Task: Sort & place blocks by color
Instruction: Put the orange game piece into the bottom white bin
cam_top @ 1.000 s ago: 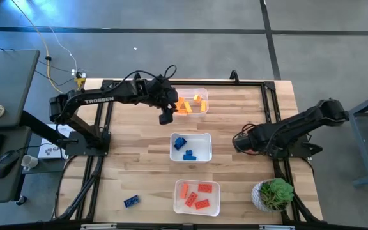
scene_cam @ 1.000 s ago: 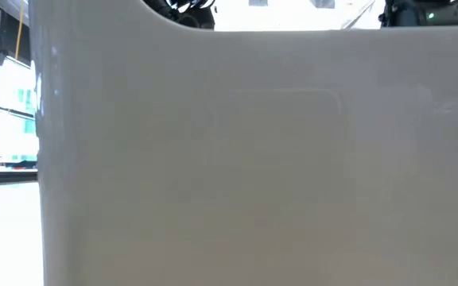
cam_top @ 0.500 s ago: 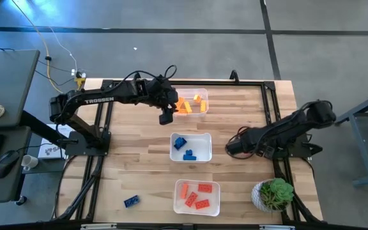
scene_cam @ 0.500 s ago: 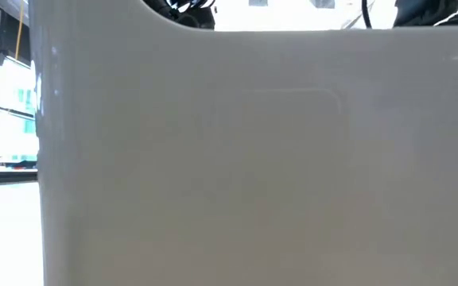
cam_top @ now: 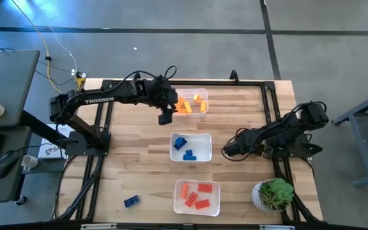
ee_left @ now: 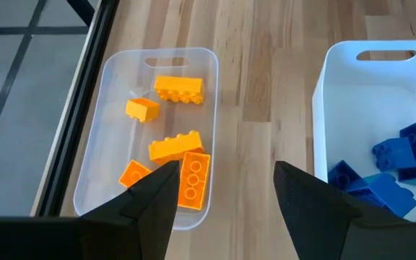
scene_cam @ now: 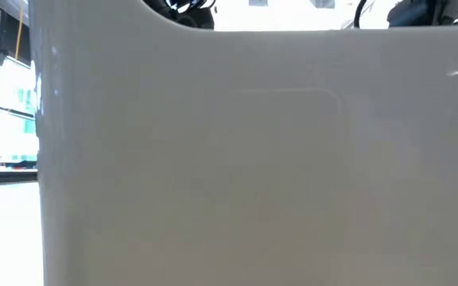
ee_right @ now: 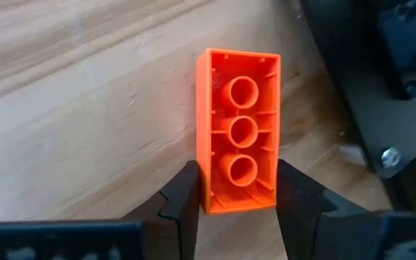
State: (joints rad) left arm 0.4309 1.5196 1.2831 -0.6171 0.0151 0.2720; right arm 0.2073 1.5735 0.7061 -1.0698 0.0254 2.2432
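My right gripper [cam_top: 225, 150] is low over the wood to the right of the middle tub, shut on a red brick [ee_right: 240, 123] whose hollow underside faces the wrist camera. My left gripper [cam_top: 165, 118] hangs open above the table beside the far tub [cam_top: 192, 102] of yellow-orange bricks [ee_left: 172, 148], with nothing between its fingers [ee_left: 226, 170]. The middle tub [cam_top: 202, 137] holds blue bricks [cam_top: 180, 142], and the near tub [cam_top: 213, 203] holds red ones [cam_top: 197, 195]. One blue brick [cam_top: 131, 201] lies loose on the table at the near left. My right gripper pinches the red brick's two long sides [ee_right: 205, 184] between its two fingers [ee_right: 183, 198], at the end of the brick nearest the wrist. The fingers come steeply from above and lie across the brick. The brick lies flat with its hollow side up, seemingly on the wood.
A potted plant [cam_top: 275, 193] stands at the near right corner. The dark frame rails [cam_top: 280, 128] run along the table's edges. A white wall [scene_cam: 245, 159] close to the low camera blocks nearly its whole view.
My right gripper has sunk toward the tabletop and gone a little toward the table's left, closer to the middle tub. My left gripper has kept still over the far tub's edge.
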